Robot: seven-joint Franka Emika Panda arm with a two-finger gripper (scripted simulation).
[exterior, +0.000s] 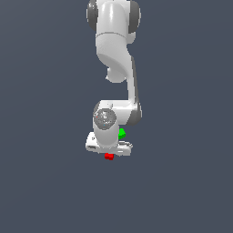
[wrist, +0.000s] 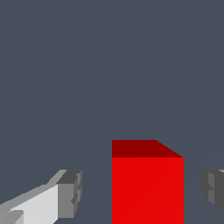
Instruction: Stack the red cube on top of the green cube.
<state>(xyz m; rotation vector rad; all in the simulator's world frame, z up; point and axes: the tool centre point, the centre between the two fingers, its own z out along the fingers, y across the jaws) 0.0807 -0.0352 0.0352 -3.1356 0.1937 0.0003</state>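
Flat slate-grey floor [exterior: 45, 182] everywhere, bare and evenly lit. White arm [exterior: 116, 50] reaching down from the exterior view's top edge, wrist bent over the two blocks. Gripper [wrist: 140, 192] spread wide, grasping nothing: grey fingertips [wrist: 70, 192] standing on either side of the red cube [wrist: 147, 188], a clear gap of floor between each pad and the cube's sides. Red cube resting on the floor between the open fingers, nearer one fingertip than the other; in the exterior view just a red speck [exterior: 108, 156] peeking out under the lower edge of the hand. Green cube [exterior: 121, 134] close by, partly hidden behind the wrist on the exterior view's right side of it, a little farther up than the red one. Cubes near each other, not touching, not stacked.
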